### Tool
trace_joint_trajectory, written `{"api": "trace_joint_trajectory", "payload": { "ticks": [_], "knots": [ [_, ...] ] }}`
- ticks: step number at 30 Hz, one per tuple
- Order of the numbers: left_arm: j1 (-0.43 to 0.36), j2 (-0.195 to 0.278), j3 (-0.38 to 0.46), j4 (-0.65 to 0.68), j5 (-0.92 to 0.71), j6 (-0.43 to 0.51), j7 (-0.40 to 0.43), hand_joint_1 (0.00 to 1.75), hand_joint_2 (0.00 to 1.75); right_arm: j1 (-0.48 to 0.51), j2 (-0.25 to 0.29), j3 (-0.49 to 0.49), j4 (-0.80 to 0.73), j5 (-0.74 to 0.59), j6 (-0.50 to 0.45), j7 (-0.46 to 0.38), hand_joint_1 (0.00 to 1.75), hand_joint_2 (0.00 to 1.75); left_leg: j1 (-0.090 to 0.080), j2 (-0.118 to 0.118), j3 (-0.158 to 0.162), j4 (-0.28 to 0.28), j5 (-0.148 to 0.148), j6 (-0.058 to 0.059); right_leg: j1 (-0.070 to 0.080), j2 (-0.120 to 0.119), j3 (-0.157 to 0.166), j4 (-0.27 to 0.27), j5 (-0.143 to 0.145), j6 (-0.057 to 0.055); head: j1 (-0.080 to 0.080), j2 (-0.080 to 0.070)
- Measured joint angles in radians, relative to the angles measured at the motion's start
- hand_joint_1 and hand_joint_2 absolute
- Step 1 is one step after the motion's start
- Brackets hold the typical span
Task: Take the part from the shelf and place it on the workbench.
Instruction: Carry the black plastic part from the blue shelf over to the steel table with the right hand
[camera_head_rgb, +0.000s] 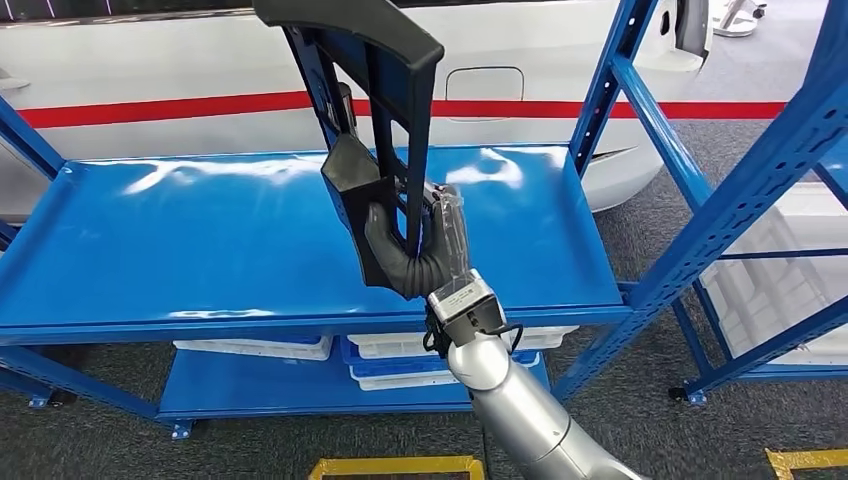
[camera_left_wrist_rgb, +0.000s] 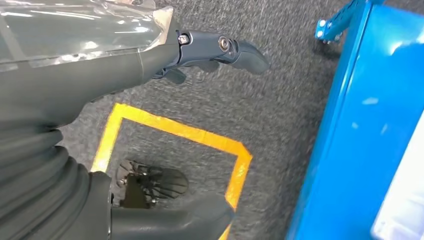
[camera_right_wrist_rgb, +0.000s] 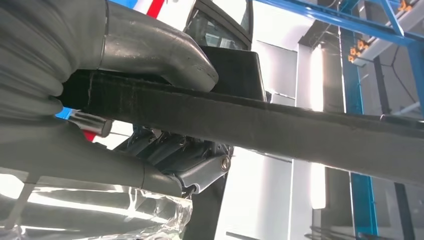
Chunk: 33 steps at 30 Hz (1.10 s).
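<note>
Above the shelf (camera_head_rgb: 250, 240), near its front edge: part (camera_head_rgb: 375, 90) lifted clear, gripped by right hand (camera_head_rgb: 420, 250). Left hand (camera_left_wrist_rgb: 100, 55) holding nothing, fingers apart. Placing on workbench not yet done.

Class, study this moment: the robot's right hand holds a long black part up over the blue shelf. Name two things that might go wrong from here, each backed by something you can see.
1. The right hand grips the black part near its lower end, with most of its length rising above, so it may pivot or slip in the fingers.
2. The part's top stands between the blue shelf uprights; swinging it away might strike the frame.
</note>
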Motion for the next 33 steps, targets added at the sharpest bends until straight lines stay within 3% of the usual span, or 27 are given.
{"api": "trace_joint_trajectory", "payload": {
  "ticks": [2,3,4,5,6,8,9,10,13,14,16,18,19,20,21,22,24,25,27,28,30,32,33],
  "knots": [
    [-0.001,0.001,0.000,0.000,0.000,0.000,0.001,0.00,1.75,0.000,0.001,0.000,0.000,0.000,0.000,0.000,1.75,1.75,0.002,0.001,-0.045,0.140,-0.095,-0.011,0.003,-0.003,-0.018,0.001,0.013,-0.009,-0.001,0.000],
    [-0.001,0.001,0.000,0.000,0.000,-0.001,0.001,0.00,1.75,0.001,0.001,0.000,0.000,0.000,0.000,0.000,1.75,1.75,0.002,0.001,-0.058,0.197,-0.118,-0.013,0.005,-0.004,-0.026,0.001,0.020,-0.009,-0.002,0.000],
    [-0.001,0.002,0.000,0.000,0.000,-0.001,0.001,0.00,1.75,0.001,0.001,0.000,0.000,0.000,-0.001,0.001,1.75,1.75,0.003,0.001,-0.057,0.227,-0.124,-0.015,0.006,-0.004,-0.034,0.002,0.026,-0.007,-0.002,0.000],
    [-0.001,0.002,0.000,0.000,0.000,-0.001,0.002,0.00,1.75,0.001,0.001,0.000,0.000,0.001,-0.002,0.001,1.75,1.75,0.004,0.001,-0.036,0.214,-0.108,-0.014,0.007,-0.004,-0.042,0.003,0.032,-0.006,-0.002,0.000],
    [-0.002,0.002,0.000,0.000,-0.001,-0.001,0.002,0.00,1.75,0.002,0.001,0.000,0.000,0.003,-0.004,0.002,1.75,1.75,0.005,0.001,0.006,0.163,-0.081,-0.013,0.008,-0.004,-0.047,0.003,0.037,-0.003,-0.002,0.000],
    [-0.007,0.002,0.000,0.000,-0.004,-0.002,0.005,0.00,1.75,0.002,0.001,0.000,-0.003,0.010,-0.009,0.005,1.75,1.75,0.005,0.000,0.113,0.008,-0.043,-0.006,0.010,-0.004,-0.054,0.004,0.046,0.005,-0.001,0.000],
    [-0.009,0.002,0.000,0.000,-0.005,-0.002,0.006,0.00,1.75,0.003,0.001,-0.001,-0.006,0.015,-0.012,0.008,1.75,1.75,0.002,-0.002,0.149,-0.049,-0.038,0.000,0.012,-0.005,-0.056,0.004,0.052,0.011,-0.001,0.000],
    [-0.011,0.002,0.000,0.000,-0.006,-0.003,0.006,0.00,1.75,0.005,0.000,-0.001,-0.010,0.021,-0.015,0.011,1.75,1.75,-0.001,-0.003,0.168,-0.082,-0.039,0.005,0.013,-0.005,-0.057,0.003,0.057,0.019,0.000,0.000],
    [-0.012,0.002,0.000,0.000,-0.002,-0.002,0.008,0.00,1.75,0.016,-0.002,-0.002,-0.020,0.031,-0.017,0.018,1.75,1.75,-0.005,0.000,0.161,-0.096,-0.023,0.027,0.015,-0.005,-0.064,0.003,0.069,0.040,0.001,0.000],
    [-0.013,0.002,0.000,0.000,0.000,-0.002,0.008,0.00,1.75,0.019,-0.003,-0.003,-0.022,0.031,-0.017,0.019,1.75,1.75,-0.004,0.002,0.155,-0.102,-0.011,0.037,0.017,-0.005,-0.075,0.018,0.054,0.040,0.003,0.000],
    [-0.015,0.000,0.001,0.000,0.005,-0.004,0.007,0.00,1.75,0.025,-0.007,-0.006,-0.025,0.032,-0.017,0.018,1.75,1.75,-0.003,0.006,0.135,-0.109,0.012,0.053,0.019,-0.005,-0.112,0.103,-0.017,0.028,0.005,0.000],
    [-0.015,-0.001,0.002,0.000,0.011,-0.006,0.006,0.00,1.75,0.033,-0.009,-0.008,-0.027,0.035,-0.015,0.016,1.75,1.75,-0.007,0.007,0.108,-0.109,0.032,0.058,0.019,-0.005,-0.148,0.233,-0.090,0.019,0.006,0.000],
    [-0.015,-0.001,0.003,0.000,0.014,-0.006,0.006,0.00,1.75,0.039,-0.010,-0.010,-0.027,0.037,-0.014,0.015,1.75,1.75,-0.009,0.007,0.094,-0.107,0.041,0.059,0.019,-0.005,-0.150,0.274,-0.101,0.023,0.006,0.000],
    [-0.015,-0.001,0.004,0.000,0.015,-0.006,0.006,0.00,1.75,0.044,-0.011,-0.012,-0.027,0.041,-0.013,0.013,1.75,1.75,-0.010,0.007,0.080,-0.104,0.050,0.058,0.019,-0.005,-0.137,0.285,-0.095,0.031,0.006,0.000],
    [-0.015,-0.001,0.004,0.000,0.015,-0.007,0.006,0.00,1.75,0.049,-0.011,-0.014,-0.027,0.044,-0.012,0.010,1.75,1.75,-0.011,0.007,0.068,-0.101,0.058,0.057,0.019,-0.005,-0.108,0.260,-0.076,0.039,0.006,0.000],
    [-0.015,-0.002,0.005,0.000,0.015,-0.006,0.006,0.00,1.75,0.052,-0.011,-0.015,-0.029,0.046,-0.012,0.006,1.75,1.75,-0.012,0.007,0.055,-0.096,0.065,0.054,0.020,-0.005,-0.060,0.200,-0.055,0.044,0.006,0.000],
    [-0.015,-0.002,0.006,0.000,0.015,-0.005,0.004,0.00,1.75,0.056,-0.011,-0.017,-0.034,0.049,-0.011,-0.002,1.75,1.75,-0.013,0.006,0.037,-0.089,0.079,0.046,0.024,-0.005,0.033,0.058,-0.048,0.036,0.005,0.000],
    [-0.015,-0.003,0.006,0.000,0.015,-0.004,0.004,0.00,1.75,0.059,-0.011,-0.019,-0.038,0.050,-0.010,-0.006,1.75,1.75,-0.014,0.006,0.031,-0.086,0.086,0.040,0.027,-0.005,0.061,0.007,-0.052,0.029,0.005,0.000],
    [-0.014,-0.003,0.008,0.000,0.015,-0.002,0.002,0.00,1.75,0.065,-0.011,-0.024,-0.044,0.050,-0.010,-0.012,1.75,1.75,-0.013,0.006,0.027,-0.087,0.101,0.028,0.033,-0.004,0.065,-0.019,-0.054,0.018,0.005,0.000],
    [-0.014,-0.003,0.009,0.000,0.015,-0.002,0.001,0.00,1.75,0.067,-0.011,-0.027,-0.046,0.051,-0.010,-0.015,1.75,1.75,-0.011,0.004,0.024,-0.085,0.101,0.022,0.028,-0.006,0.060,-0.020,-0.046,0.011,0.006,0.000],
    [-0.013,-0.002,0.012,0.000,0.014,-0.001,0.000,0.00,1.75,0.071,-0.010,-0.030,-0.050,0.052,-0.008,-0.018,1.75,1.75,-0.007,0.002,0.005,-0.049,0.053,0.010,0.019,-0.009,0.047,-0.023,-0.024,-0.008,0.004,0.000],
    [-0.012,-0.002,0.014,0.000,0.013,0.001,0.000,0.00,1.75,0.076,-0.010,-0.032,-0.055,0.054,-0.006,-0.019,1.75,1.75,-0.001,0.001,-0.029,0.061,-0.049,-0.003,0.017,-0.010,0.024,-0.024,0.001,-0.020,0.002,0.000],
    [-0.012,-0.002,0.014,0.000,0.012,0.001,0.000,0.00,1.75,0.079,-0.010,-0.033,-0.057,0.056,-0.006,-0.019,1.75,1.75,0.001,0.001,-0.045,0.129,-0.088,-0.009,0.018,-0.010,0.010,-0.023,0.012,-0.021,0.002,0.000]
  ]
}}
